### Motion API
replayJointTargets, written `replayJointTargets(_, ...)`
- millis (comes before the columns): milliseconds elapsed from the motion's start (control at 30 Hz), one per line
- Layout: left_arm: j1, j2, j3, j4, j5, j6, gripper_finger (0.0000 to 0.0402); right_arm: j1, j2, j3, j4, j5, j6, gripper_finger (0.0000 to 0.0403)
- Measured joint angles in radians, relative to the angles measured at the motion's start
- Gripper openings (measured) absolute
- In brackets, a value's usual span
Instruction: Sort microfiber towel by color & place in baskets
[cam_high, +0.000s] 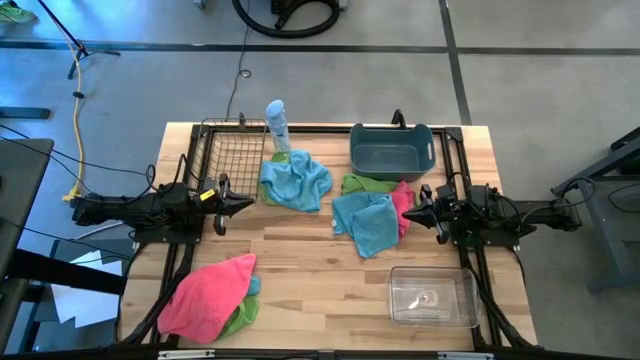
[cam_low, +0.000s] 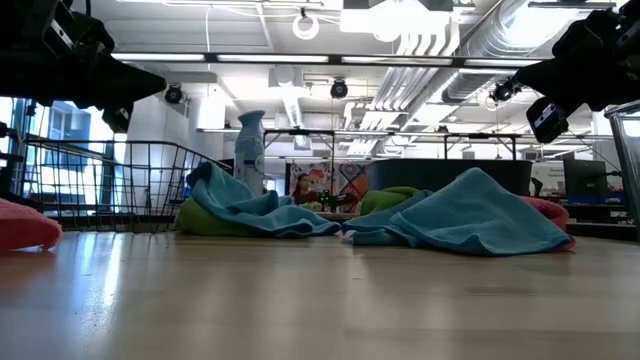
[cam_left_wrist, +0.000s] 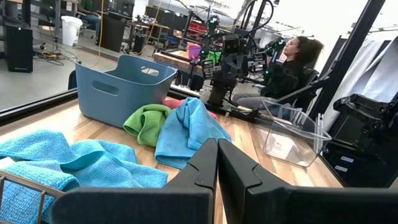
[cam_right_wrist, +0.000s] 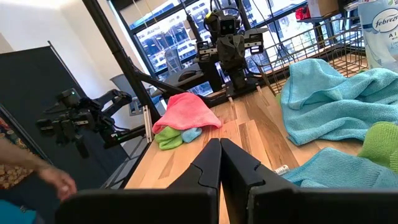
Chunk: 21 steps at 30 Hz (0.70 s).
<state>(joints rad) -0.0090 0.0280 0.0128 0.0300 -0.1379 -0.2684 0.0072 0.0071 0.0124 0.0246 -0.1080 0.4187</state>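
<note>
Microfiber towels lie in three heaps on the wooden table. One light blue towel (cam_high: 295, 180) sits beside the black wire basket (cam_high: 235, 150). At centre right a blue towel (cam_high: 365, 222) lies with a green one (cam_high: 365, 184) and a pink one (cam_high: 402, 205), in front of the slate-blue tub (cam_high: 392, 150). Near the front left, a pink towel (cam_high: 208, 295) covers a green one (cam_high: 240, 318) and a bit of blue. The clear bin (cam_high: 432, 297) stands at the front right. My left gripper (cam_high: 245, 205) and my right gripper (cam_high: 408, 213) hover level above the table, both shut and holding nothing.
A pale spray bottle (cam_high: 277, 125) stands at the far edge between the wire basket and the tub. A seated person (cam_left_wrist: 292, 62) is beyond the table's right side, and a hand (cam_right_wrist: 56, 180) shows past its front side. Bare wood lies between the heaps at centre front.
</note>
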Motion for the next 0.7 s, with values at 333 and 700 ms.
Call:
replayJointTargets(333, 0.0, 0.0, 0.0, 0.0, 0.0, 0.0, 0.0, 0.0, 0.0, 0.0, 0.001, 0.016, 0.0, 0.0)
replayJointTargets(700, 0.0, 0.0, 0.0, 0.0, 0.0, 0.0, 0.0, 0.0, 0.0, 0.0, 0.123, 0.316, 0.297, 0.0)
